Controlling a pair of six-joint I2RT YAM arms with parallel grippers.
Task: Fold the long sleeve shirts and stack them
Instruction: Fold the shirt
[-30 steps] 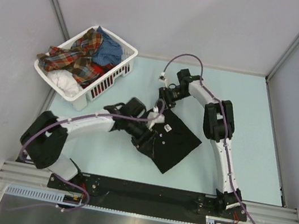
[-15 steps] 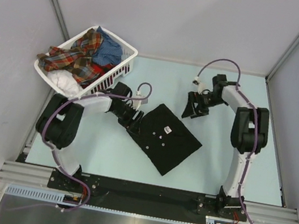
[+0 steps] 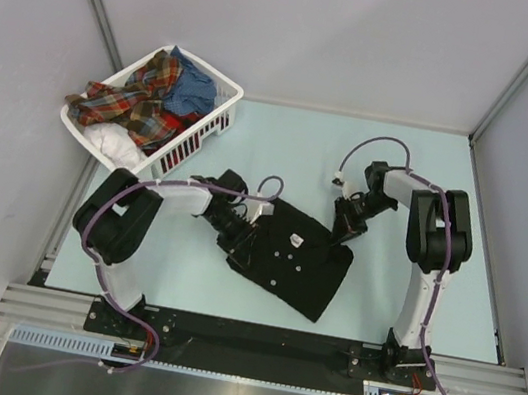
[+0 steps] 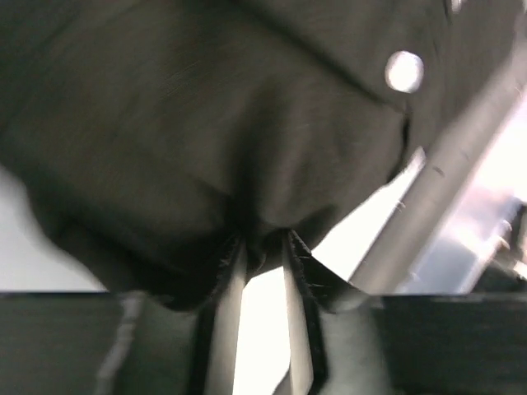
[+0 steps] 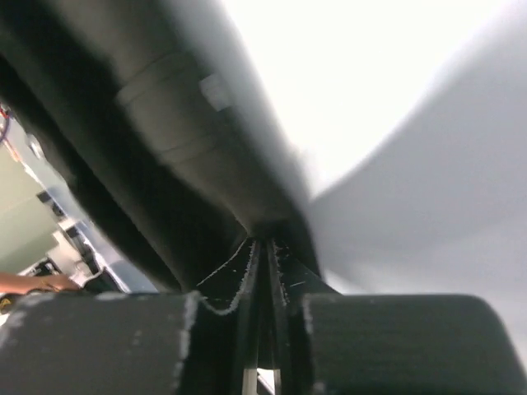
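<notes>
Black long sleeve shirt point(image 3: 294, 258) lies folded into a compact slanted block on the pale blue desk point(image 3: 438, 170), near the middle, between the two arms. Left hand point(image 3: 240, 239) sits at the block's left edge. In the left wrist view its fingers point(image 4: 224, 280) are drawn in on a bunch of the black cloth point(image 4: 206, 123), a fold pinched at the tips: grasping the shirt. A round pale button point(image 4: 404, 71) shows on the cloth above. Right hand point(image 3: 342, 233) is at the upper right edge of the block. In the right wrist view the hand point(image 5: 265, 255) has its fingers nearly together with dark cloth point(image 5: 165, 222) caught at the tips: also grasping the shirt. White slatted basket point(image 3: 186, 149) stands at the far left corner of the desk, well apart from the black shirt. It holds a red-orange plaid shirt point(image 3: 138, 100) draped over the rim, a blue garment point(image 3: 192, 92) behind it and a white one point(image 3: 113, 144) at the near end, all crumpled and unfolded.
</notes>
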